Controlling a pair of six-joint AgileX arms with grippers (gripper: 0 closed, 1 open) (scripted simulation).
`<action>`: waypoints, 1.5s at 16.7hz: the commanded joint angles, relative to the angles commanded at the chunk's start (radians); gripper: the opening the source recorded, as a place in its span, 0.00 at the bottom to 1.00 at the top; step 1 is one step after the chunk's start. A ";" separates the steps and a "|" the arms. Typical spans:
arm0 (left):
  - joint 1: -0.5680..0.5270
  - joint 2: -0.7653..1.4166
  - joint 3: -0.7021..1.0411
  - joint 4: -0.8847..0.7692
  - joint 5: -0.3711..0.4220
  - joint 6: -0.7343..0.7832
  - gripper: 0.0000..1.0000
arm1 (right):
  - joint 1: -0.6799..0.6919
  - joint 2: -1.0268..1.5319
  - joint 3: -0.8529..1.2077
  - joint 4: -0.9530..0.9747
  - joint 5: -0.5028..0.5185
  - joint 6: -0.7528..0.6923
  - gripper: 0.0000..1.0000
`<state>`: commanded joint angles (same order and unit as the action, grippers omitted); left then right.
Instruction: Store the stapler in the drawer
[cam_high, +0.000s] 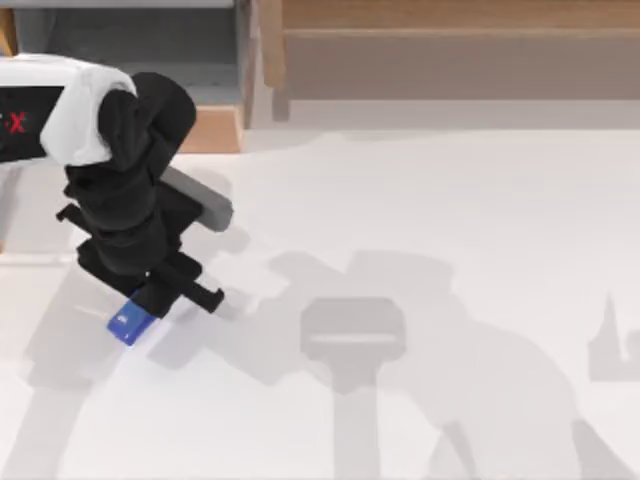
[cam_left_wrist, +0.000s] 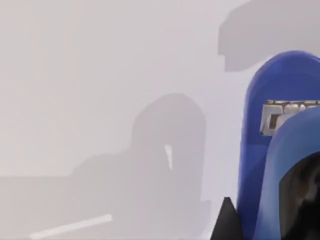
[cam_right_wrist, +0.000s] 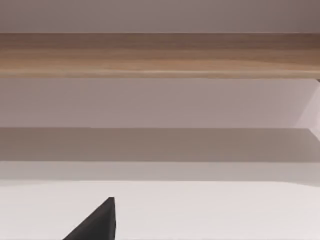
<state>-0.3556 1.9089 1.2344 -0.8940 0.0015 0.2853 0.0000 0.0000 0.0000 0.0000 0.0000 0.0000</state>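
left gripper (cam_high: 150, 300): low over the tabletop (cam_high: 420, 220) at its left side, fingers closed on the stapler | stapler (cam_high: 128, 324): blue end juts out beyond the fingers, black end between them | drawer (cam_high: 215, 128): far left, well apart | right gripper: finger state cannot tell

A wooden shelf board (cam_right_wrist: 160, 55) runs level across the upper part of the frame, edge to edge, brown with a lighter streak along its lower edge. Below it lies a pale recess, then a darker grey shadow band spanning the frame's middle. The white tabletop (cam_right_wrist: 210, 210) occupies the lower part of the frame. A black pointed part of the right gripper (cam_right_wrist: 95, 225) rises from the bottom edge, left of centre.
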 joint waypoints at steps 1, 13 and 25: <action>0.000 0.000 0.000 0.000 0.000 0.000 0.00 | 0.000 0.000 0.000 0.000 0.000 0.000 1.00; 0.177 -0.061 0.426 0.005 -0.079 0.063 0.00 | 0.000 0.000 0.000 0.000 0.000 0.000 1.00; 0.655 0.463 1.116 -0.384 -0.079 0.072 0.00 | 0.000 0.000 0.000 0.000 0.000 0.000 1.00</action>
<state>0.2995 2.3724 2.3502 -1.2775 -0.0775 0.3571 0.0000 0.0000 0.0000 0.0000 0.0000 0.0000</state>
